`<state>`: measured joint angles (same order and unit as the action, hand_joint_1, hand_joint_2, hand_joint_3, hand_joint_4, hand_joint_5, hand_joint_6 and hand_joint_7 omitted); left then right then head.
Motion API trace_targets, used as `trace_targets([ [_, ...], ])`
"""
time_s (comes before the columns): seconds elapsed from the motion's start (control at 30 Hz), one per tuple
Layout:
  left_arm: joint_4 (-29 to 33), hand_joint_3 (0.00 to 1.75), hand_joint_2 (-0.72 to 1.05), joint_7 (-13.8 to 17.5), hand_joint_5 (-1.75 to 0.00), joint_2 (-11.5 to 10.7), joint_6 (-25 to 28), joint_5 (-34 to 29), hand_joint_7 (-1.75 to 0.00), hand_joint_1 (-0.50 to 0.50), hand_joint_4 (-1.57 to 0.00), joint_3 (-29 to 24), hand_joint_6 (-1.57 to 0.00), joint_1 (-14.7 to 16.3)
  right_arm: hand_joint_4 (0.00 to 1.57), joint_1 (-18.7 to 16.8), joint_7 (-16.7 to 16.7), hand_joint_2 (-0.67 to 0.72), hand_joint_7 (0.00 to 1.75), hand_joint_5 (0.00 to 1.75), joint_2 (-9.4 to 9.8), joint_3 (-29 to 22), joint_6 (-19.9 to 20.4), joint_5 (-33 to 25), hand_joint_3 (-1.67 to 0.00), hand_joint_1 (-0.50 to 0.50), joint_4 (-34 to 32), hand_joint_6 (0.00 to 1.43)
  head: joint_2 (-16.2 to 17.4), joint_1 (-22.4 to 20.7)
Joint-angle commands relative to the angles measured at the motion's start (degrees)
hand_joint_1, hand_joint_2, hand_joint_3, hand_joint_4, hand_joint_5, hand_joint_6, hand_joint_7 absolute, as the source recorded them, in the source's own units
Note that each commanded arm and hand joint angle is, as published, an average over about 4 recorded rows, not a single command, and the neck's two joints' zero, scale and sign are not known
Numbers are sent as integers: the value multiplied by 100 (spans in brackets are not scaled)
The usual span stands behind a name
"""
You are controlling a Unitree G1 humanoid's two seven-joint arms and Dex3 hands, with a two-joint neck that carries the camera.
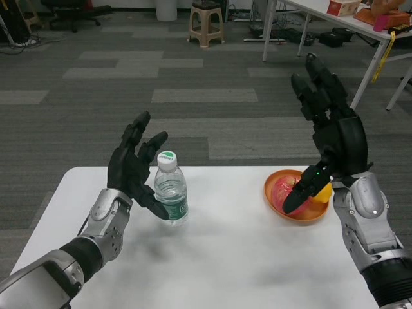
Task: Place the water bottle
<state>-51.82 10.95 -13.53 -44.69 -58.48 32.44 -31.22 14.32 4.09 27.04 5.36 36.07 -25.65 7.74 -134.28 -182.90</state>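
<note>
A clear water bottle (170,190) with a white cap and green label stands upright on the white table (225,264), left of centre. My left hand (134,166) is right beside it on its left, fingers spread, the thumb touching the bottle's lower side without closing round it. My right hand (328,129) is raised above the table's right side, fingers apart and holding nothing.
An orange bowl (293,207) with pink and yellow items in it sits at the table's right, under my right hand's thumb. Beyond the table lies grey carpet, with a beige stool (206,22) and another white table (335,26) at the back.
</note>
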Motion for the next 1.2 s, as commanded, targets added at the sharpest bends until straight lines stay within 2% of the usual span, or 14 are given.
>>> trace_targets([
  [0.03,190,2,-70,-1,-49,-75,-5,-19,-21,-46,0,-239,0,67,0,119,-40,53,0,0,-32,-9,40,-28,0,-42,44,0,8,1],
  [0.13,364,7,-70,-12,-46,-95,-5,29,-21,-46,0,-474,0,124,0,126,-49,53,0,0,-32,-16,38,-28,0,-42,44,0,28,-7],
  [0.3,819,2,-72,-28,-51,-145,79,289,-21,-46,0,-1016,0,287,0,145,-62,52,2,0,-32,-9,32,-28,0,-42,61,0,66,-47],
  [0.5,1720,9,-64,-28,-51,-211,624,939,-21,-46,0,-2027,0,656,0,216,-79,50,0,0,-24,13,32,-32,0,-42,140,0,115,-98],
  [0.63,2234,9,-66,-28,-51,-326,883,1040,-21,-46,0,-2392,0,863,0,264,-84,47,0,0,-10,39,32,-32,0,-42,215,0,153,-147],
  [0.77,2660,2,-70,-80,-41,-343,1164,1071,-21,-46,0,-2739,0,1056,0,326,-84,47,0,0,-6,70,32,-37,0,-42,303,0,175,-181],
  [0.87,2845,0,-64,-104,-41,-310,1360,1071,-21,-47,0,-2921,0,1142,0,370,-84,47,0,0,-6,88,32,-37,0,-42,369,0,173,-204],
  [1.0,2919,9,-64,-146,-41,-290,1514,990,-21,-48,0,-2948,0,1179,0,433,-84,52,0,0,-6,118,34,-37,0,-42,459,0,176,-210],
  [1.2,2921,7,-64,-168,-41,-255,1573,963,-21,-48,0,-2946,0,1137,0,493,-84,53,0,0,-6,129,40,-37,0,-42,540,0,176,-215],
])
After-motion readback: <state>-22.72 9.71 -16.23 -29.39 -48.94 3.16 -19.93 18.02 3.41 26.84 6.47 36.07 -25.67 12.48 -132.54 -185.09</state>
